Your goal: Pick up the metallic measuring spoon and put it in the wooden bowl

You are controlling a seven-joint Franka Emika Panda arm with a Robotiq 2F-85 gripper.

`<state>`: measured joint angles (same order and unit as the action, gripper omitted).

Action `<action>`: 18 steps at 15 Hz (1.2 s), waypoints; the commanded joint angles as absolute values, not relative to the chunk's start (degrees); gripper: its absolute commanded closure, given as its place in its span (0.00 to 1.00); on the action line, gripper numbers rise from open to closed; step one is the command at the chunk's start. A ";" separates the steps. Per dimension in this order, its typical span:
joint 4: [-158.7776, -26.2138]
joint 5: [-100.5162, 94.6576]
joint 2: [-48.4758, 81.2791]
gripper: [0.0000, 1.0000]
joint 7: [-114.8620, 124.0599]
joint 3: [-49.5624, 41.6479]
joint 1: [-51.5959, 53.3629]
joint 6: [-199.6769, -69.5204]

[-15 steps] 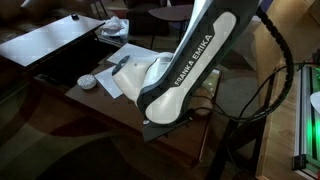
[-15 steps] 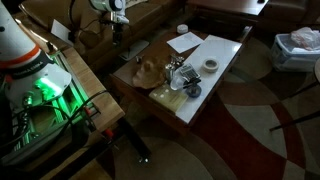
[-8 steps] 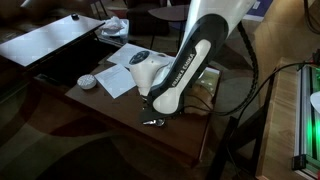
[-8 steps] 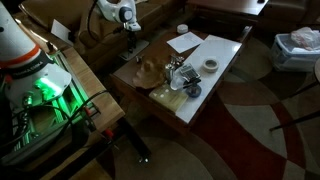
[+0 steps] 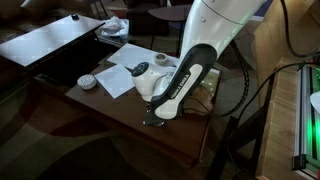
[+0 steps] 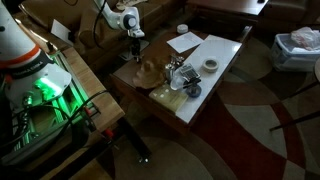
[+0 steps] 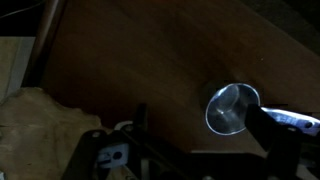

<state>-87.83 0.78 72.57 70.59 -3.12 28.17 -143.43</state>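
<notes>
The metallic measuring spoon (image 7: 233,108) lies on the dark tabletop, its shiny round cup up and its short handle pointing right. My gripper (image 7: 205,140) is open and hovers over it, with the right finger next to the cup. In both exterior views the gripper (image 6: 133,42) (image 5: 153,116) is low over the table's end. The wooden bowl (image 6: 150,70) sits beside it and shows as a tan shape at the lower left of the wrist view (image 7: 35,118). I cannot make out the spoon in the exterior views.
A silvery utensil cluster (image 6: 180,76) stands next to the bowl. A small white round dish (image 6: 211,65) (image 5: 87,81) and white papers (image 6: 185,42) (image 5: 122,76) lie further along the table. The table edge (image 5: 170,150) is close to the gripper.
The arm has swung down and lowered the gripper toward the table's end, near the spoon. The gripper has stayed open. Nothing on the table moved.
</notes>
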 commanded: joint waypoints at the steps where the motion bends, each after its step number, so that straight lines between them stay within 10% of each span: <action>1: -85.22 0.84 73.67 0.00 69.76 -1.73 27.55 -141.12; 11: -79.63 0.78 78.74 0.29 73.46 -3.28 27.78 -137.43; 12: -79.27 0.79 79.04 0.49 73.59 -3.22 27.66 -137.20; 18: -79.47 0.97 77.96 0.87 73.54 -2.47 27.34 -138.60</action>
<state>-80.62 0.85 77.77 72.94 -3.09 27.74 -138.93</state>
